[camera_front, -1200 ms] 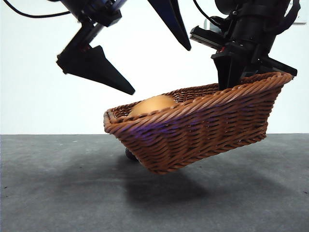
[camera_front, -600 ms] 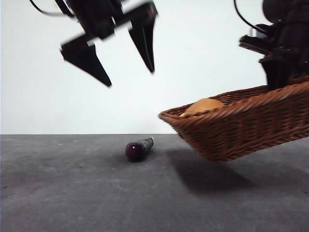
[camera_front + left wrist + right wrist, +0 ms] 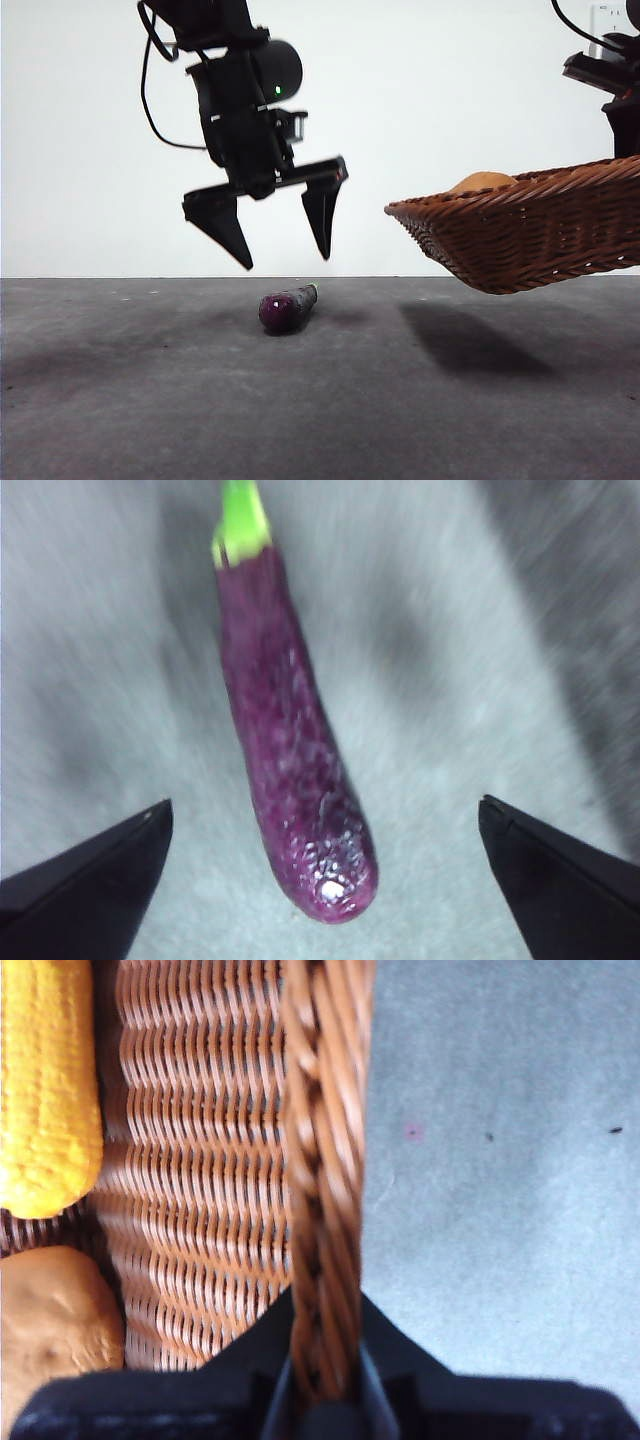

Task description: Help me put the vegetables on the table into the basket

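We see the potato (image 3: 50,1330) and corn (image 3: 45,1080) already in the basket (image 3: 520,240), which the right gripper (image 3: 322,1380) clamps by its rim, held aloft. Only the eggplant (image 3: 287,308) is left on the table (image 3: 150,400); our left gripper (image 3: 283,235) hangs above it, jaws spread wide.

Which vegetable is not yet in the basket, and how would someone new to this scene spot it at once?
On the dark grey table, look under the left gripper, which hangs over it with jaws open. There lies the eggplant: slim, dark purple, green-tipped, alone on the table. The potato and yellow corn sit in the wicker basket, held off the table by the right gripper.
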`<act>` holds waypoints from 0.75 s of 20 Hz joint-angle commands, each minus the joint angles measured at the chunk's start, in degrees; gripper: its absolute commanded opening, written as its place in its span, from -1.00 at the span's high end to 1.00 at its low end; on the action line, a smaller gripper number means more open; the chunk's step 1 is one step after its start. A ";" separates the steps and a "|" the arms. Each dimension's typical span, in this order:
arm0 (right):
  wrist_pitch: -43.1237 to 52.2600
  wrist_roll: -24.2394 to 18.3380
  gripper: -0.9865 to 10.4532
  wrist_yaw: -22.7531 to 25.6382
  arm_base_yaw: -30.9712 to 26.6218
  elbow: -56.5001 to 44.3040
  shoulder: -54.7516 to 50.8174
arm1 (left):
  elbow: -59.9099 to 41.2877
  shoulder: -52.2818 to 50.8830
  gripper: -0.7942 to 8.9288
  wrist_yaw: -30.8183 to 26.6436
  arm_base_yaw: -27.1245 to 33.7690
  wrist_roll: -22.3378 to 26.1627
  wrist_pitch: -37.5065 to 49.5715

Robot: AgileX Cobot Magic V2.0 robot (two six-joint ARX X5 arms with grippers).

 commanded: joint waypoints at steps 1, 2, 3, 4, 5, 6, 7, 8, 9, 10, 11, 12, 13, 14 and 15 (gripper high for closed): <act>0.28 -0.81 0.85 -1.16 0.02 -0.46 -0.85 | 0.00 2.51 -0.36 0.20 -0.07 0.33 -0.50; 0.13 -0.94 0.85 -1.36 0.02 -0.46 -0.85 | 0.00 3.17 -0.24 0.17 -0.07 0.15 -0.66; -0.13 -1.11 0.85 -1.36 0.02 -0.46 -0.85 | 0.00 3.58 -0.19 0.17 0.04 0.09 -0.79; -0.42 -1.27 0.85 -1.36 0.02 -0.46 -0.85 | 0.00 3.91 -0.19 0.15 0.07 0.07 -0.79; -0.68 -1.40 0.85 -1.36 0.02 -0.46 -0.85 | 0.00 4.11 -0.19 0.15 0.07 0.02 -0.83; -0.83 -1.77 0.85 -1.36 0.02 -0.46 -0.85 | 0.00 4.26 -0.19 0.07 0.17 -0.04 -0.87; -0.94 -1.90 0.85 -1.38 0.02 -0.46 -0.85 | 0.00 4.48 -0.19 -0.33 0.22 -0.04 -0.74; -0.96 -1.95 0.85 -1.42 0.04 -0.46 -0.85 | 0.00 4.59 -0.19 -0.44 0.22 -0.11 -0.74; -0.94 -1.95 0.85 -1.51 0.04 -0.46 -0.85 | 0.00 4.76 -0.19 -0.76 0.22 -0.11 -0.85; -0.98 -1.95 0.85 -1.51 0.04 -0.46 -0.85 | 0.00 5.01 -0.19 -0.74 0.26 -0.26 -1.09; -0.98 -1.92 0.85 -1.51 0.04 -0.46 -0.85 | 0.00 5.35 -0.19 -0.70 0.31 -0.57 -1.25; -0.98 -1.95 0.85 -1.51 0.04 -0.46 -0.85 | 0.00 5.86 -0.19 -0.70 0.31 -0.68 -1.25; -1.01 -1.97 0.85 -1.51 0.04 -0.46 -0.85 | 0.00 6.21 -0.19 -0.70 0.31 -0.70 -1.44; -0.98 -2.12 0.85 -1.51 0.04 -0.46 -0.85 | 0.00 6.95 -0.19 -0.68 0.28 -0.70 -1.44; -1.03 -2.16 0.85 -1.51 0.04 -0.46 -0.85 | 0.00 7.23 -0.15 -0.72 0.28 -0.72 -1.57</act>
